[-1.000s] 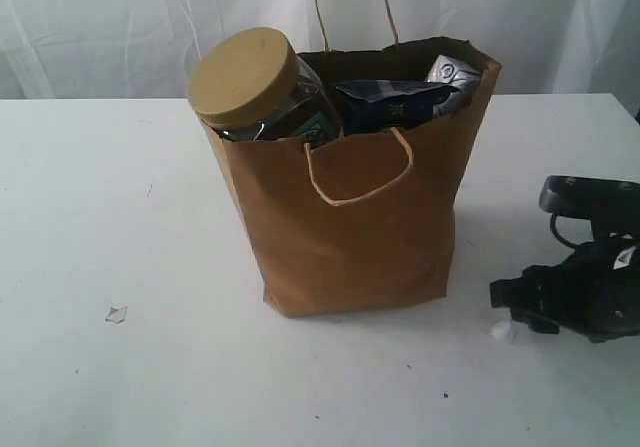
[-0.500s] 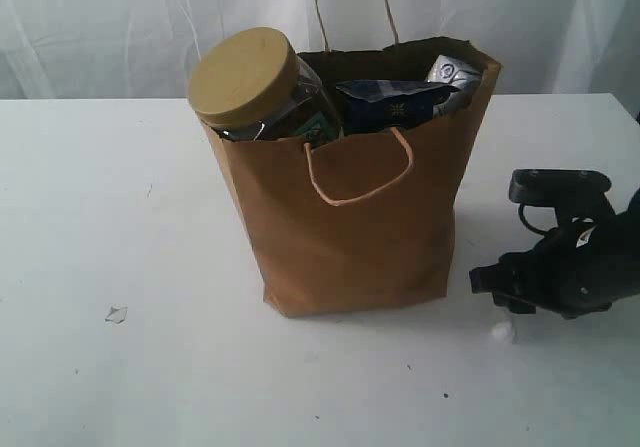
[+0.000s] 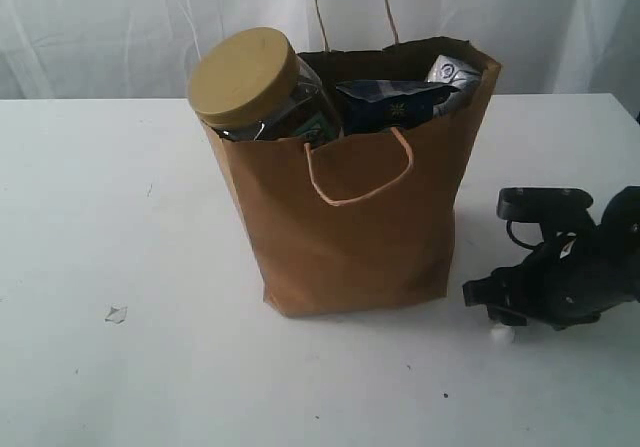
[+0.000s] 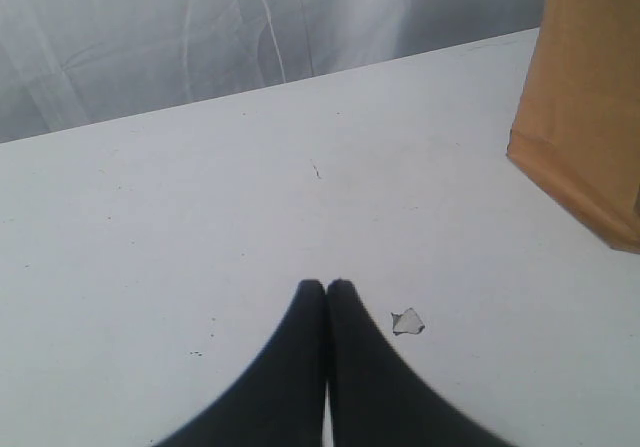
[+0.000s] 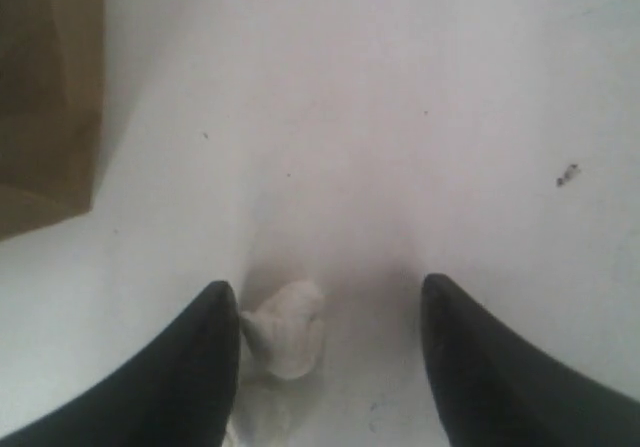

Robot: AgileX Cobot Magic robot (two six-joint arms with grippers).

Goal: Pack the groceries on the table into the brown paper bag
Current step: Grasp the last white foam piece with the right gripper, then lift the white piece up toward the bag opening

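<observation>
The brown paper bag [image 3: 360, 217] stands upright mid-table, also seen as a corner in the left wrist view [image 4: 590, 127] and in the right wrist view [image 5: 45, 97]. A tan-lidded clear jar [image 3: 255, 82] pokes out of the bag's top beside a blue packet [image 3: 390, 102] and a small white-blue packet [image 3: 452, 70]. My right gripper [image 5: 325, 302] is open low over the table [image 3: 120, 207], right of the bag, with a tiny white lump [image 5: 290, 327] between its fingers, close to one. My left gripper [image 4: 326, 289] is shut and empty, out of the exterior view.
A small torn scrap [image 3: 116, 314] lies on the table left of the bag, right beside the left fingertips in the wrist view [image 4: 407, 321]. A white curtain [image 3: 120, 27] hangs behind the table. A dark speck [image 5: 567, 175] marks the tabletop near the right gripper.
My right arm has moved left along the table toward the bag and lowered over the white lump. The bag and its contents have not moved.
</observation>
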